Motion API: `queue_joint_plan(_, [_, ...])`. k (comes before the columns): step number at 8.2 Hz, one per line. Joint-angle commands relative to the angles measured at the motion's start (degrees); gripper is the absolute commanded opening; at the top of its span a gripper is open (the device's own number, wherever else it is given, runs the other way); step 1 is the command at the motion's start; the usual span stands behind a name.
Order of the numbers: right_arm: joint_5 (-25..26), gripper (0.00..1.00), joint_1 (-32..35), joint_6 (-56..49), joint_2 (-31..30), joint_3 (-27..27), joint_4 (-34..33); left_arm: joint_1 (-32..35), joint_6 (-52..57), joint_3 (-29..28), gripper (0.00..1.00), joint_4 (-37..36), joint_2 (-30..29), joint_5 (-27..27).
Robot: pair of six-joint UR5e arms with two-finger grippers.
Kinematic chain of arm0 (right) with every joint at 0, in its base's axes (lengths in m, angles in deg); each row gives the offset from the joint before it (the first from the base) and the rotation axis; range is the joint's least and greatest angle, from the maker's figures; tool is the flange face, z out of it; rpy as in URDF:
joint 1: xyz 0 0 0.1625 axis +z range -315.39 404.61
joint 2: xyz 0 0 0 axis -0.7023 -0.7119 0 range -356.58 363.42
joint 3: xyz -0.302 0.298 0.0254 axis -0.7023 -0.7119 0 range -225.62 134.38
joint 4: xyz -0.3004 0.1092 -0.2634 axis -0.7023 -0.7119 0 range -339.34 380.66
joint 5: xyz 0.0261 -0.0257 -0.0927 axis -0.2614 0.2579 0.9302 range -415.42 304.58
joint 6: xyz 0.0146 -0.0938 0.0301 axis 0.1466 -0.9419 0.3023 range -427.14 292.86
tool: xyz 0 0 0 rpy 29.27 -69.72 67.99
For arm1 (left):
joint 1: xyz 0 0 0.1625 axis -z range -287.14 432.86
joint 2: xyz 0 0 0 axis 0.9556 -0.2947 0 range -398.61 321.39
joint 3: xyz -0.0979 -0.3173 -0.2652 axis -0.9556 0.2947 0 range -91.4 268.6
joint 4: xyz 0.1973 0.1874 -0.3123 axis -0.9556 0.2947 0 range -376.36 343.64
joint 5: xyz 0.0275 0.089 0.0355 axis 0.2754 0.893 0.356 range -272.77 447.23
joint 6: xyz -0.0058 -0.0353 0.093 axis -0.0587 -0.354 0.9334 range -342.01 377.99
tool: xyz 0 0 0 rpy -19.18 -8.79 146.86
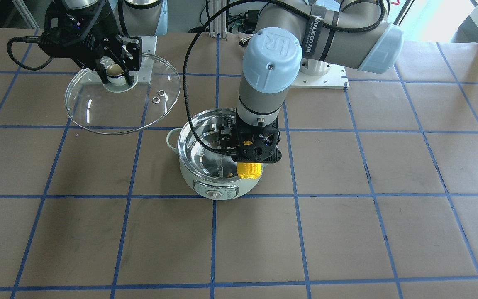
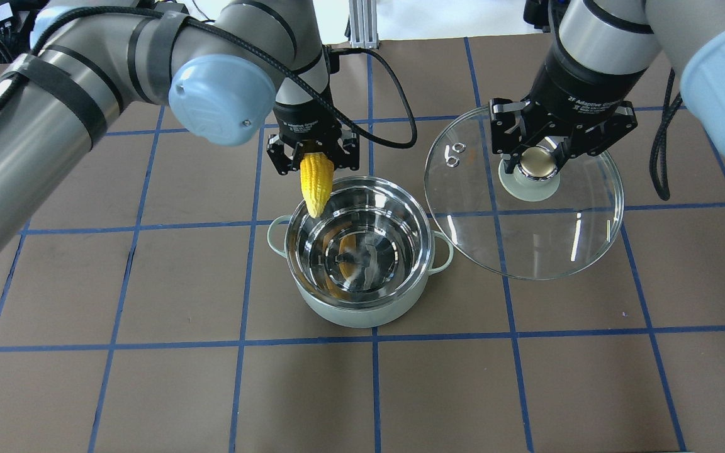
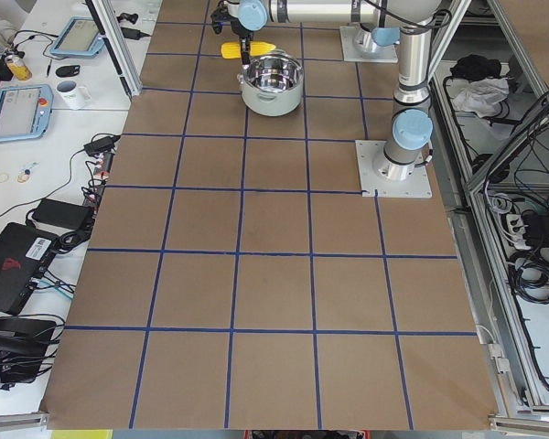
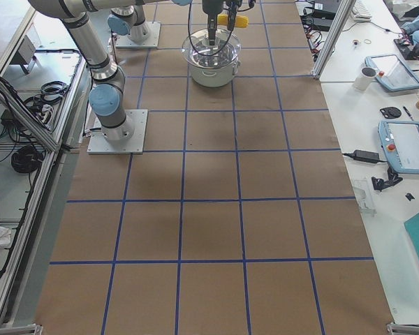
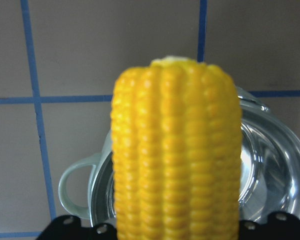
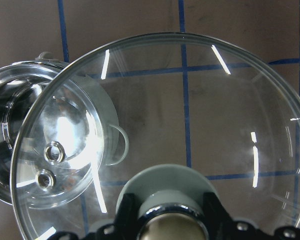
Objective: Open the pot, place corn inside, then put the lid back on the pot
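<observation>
The left tool (image 2: 313, 162) is pinching the corn (image 2: 316, 189) near its middle, 1 finger pressed on each side of the cob. From my overhead feed, the tapered tip reaches over the far-left part of the rim of the pot (image 2: 359, 314). The side camera on the left shows the ear lying about level, above the rim and not inside. On the left wrist feed the cob fills the middle of the screen, with the steel bowl and 1 mint loop handle below it.

The right tool (image 2: 535, 165) is clamped on the pale green knob (image 2: 529, 187) of the lid (image 2: 545, 245), its 2 fingers squeezing the knob between them. The lid hangs about level off the surface (image 2: 148, 390), to the right of the pot. Its left edge is just beside the pot's right loop handle (image 2: 443, 251). 2 small steam vent rings (image 2: 457, 154) sit in the glass left of the knob. Through the glass, the right wrist feed shows the pot's rim and handle.

The pot stands uncovered near the middle of the surface, over a crossing of the blue tape lines (image 2: 148, 226). Its control dial (image 1: 214, 193) faces the far side, away from the robot. The shiny interior mirrors a yellow streak.
</observation>
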Motion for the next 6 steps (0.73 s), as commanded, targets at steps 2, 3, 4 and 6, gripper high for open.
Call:
queue_joint_plan(2, [0.12, 0.14, -0.01, -0.1, -0.01, -0.01, 0.23, 1.65, -0.93, 6.7, 0.0, -0.52, 0.07, -2.27])
queue_joint_plan(3, [0.12, 0.14, -0.01, -0.1, -0.01, -0.01, 0.49, 2.26, -0.93, 7.4, 0.0, -0.52, -0.1, -2.44])
queue_joint_plan(4, [0.12, 0.11, -0.01, -0.1, -0.01, -0.01, 0.58, 3.31, -1.1, 7.58, 0.0, -0.52, -0.54, -3.75])
queue_joint_plan(6, [0.12, 0.07, -0.01, -0.1, -0.01, -0.01, 0.93, 4.19, -1.19, 7.59, 0.0, -1.13, -1.51, -4.29])
